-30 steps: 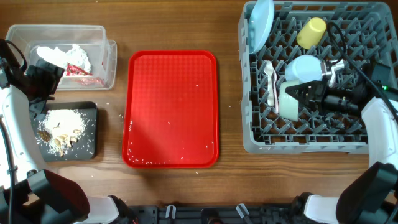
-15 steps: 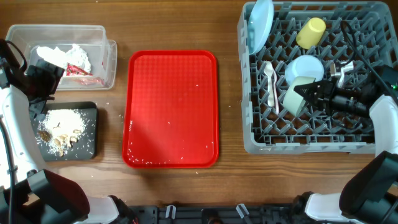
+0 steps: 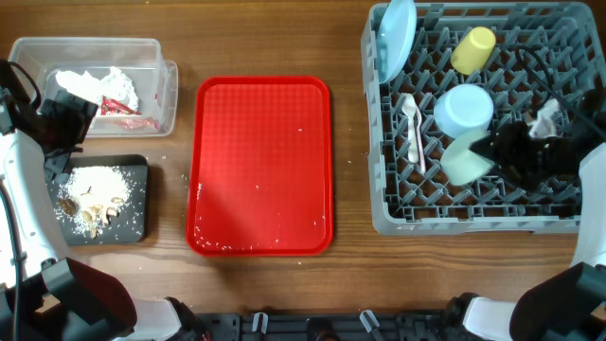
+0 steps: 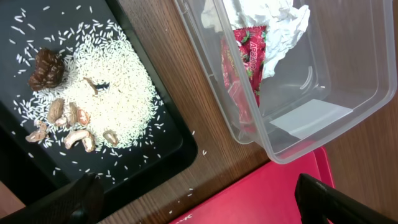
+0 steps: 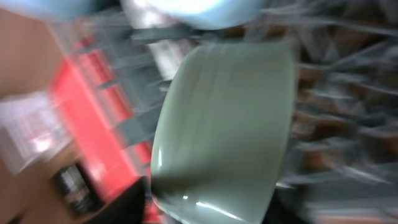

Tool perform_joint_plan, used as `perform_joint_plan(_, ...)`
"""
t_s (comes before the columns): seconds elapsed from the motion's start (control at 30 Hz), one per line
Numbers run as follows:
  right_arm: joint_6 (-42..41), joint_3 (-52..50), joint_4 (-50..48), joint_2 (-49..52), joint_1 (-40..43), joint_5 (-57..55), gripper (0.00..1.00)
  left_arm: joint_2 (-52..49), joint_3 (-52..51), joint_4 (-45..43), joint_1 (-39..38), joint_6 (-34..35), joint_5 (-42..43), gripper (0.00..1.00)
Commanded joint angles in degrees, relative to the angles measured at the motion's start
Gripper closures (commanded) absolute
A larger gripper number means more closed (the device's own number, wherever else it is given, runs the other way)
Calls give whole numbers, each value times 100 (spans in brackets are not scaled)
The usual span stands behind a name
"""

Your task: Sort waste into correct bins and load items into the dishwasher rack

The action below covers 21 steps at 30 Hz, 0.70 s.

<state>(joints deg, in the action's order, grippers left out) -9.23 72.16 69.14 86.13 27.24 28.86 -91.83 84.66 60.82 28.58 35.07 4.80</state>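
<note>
On desk, right side: grey dishwasher rack [image 3: 383, 204], square, grid of upright pegs.
Plate [image 3: 396, 38]: light blue, on edge in far left corner of rack.
Yellow cup [image 3: 473, 49]: tipped over among pegs along far side of rack.
Light blue bowl [image 3: 464, 109]: mouth down, mid-rack, just beyond pale green bowl.
Pale green bowl [image 3: 464, 163]: tilted on pegs, touching or nearly touching blue bowl; fills right wrist view, blurred.
White utensils [image 3: 415, 133]: lying across pegs left of both bowls; spoon and fork not told apart.
Right gripper [image 3: 502, 153]: dark motion blur at right edge of green bowl; one finger [image 5: 124, 202] visible low in wrist view beside bowl rim; apart or clamped on bowl, cannot tell.
Red tray [image 3: 262, 166]: flat, centre of desk [image 3: 180, 47], a few pale specks near front edge.
Clear tub [image 3: 161, 71]: far left; holds crumpled white napkins [image 3: 95, 83] and red wrapper [image 3: 121, 106] against near wall.
Black tray [image 3: 137, 223]: just in front of tub; heap of white rice [image 4: 106, 93] with brown scraps [image 4: 46, 68]; stray grains on desk alongside.
Left gripper [image 4: 205, 208]: fingers spread wide, holding nothing, above gap between tub and black tray.
</note>
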Motion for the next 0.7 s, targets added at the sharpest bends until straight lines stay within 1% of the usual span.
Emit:
perform_joint_plan(0.0, -461, 450, 341, -164, 59, -1746, 10, -17, 63, 2, 31, 13, 7, 0)
perform_joint_plan(0.13, -487, 634, 525, -358, 59, -1862, 9, -17, 63, 2, 31, 13, 7, 0)
perform_joint_plan(0.2, -385, 632, 570, -424, 48, -1421, 13, -17, 63, 2, 31, 13, 7, 0)
perform_joint_plan(0.23, -260, 632, 597, -424, 4, -1178, 18, -17, 63, 2, 31, 13, 7, 0)
perform_joint_plan(0.27, -116, 608, 579, -422, -72, -929, 27, -17, 63, 2, 31, 13, 4, 0)
perform_joint_plan(0.3, -85, 560, 479, -422, -186, -828, 57, -17, 63, 2, 31, 13, 7, 0)
perform_joint_plan(0.33, -85, 490, 319, -422, -291, -837, 72, -17, 63, 2, 31, 13, 4, 0)
perform_joint_plan(0.37, -105, 356, 61, -415, -468, -844, 89, -17, 63, 2, 31, 13, 7, 0)
perform_joint_plan(0.4, -149, 203, -181, -393, -647, -844, 96, -17, 63, 2, 31, 13, 7, 0)
perform_joint_plan(0.47, -378, -153, -619, -352, -942, -1012, 96, -17, 63, 0, 31, 13, 7, 0)
perform_joint_plan(0.53, -850, -461, -870, -267, -1150, -1558, 96, -17, 63, 2, 31, 13, 4, 0)
perform_joint_plan(0.67, -1276, -678, -765, -2, -1228, -2356, 96, -17, 63, 2, 31, 13, 4, 0)
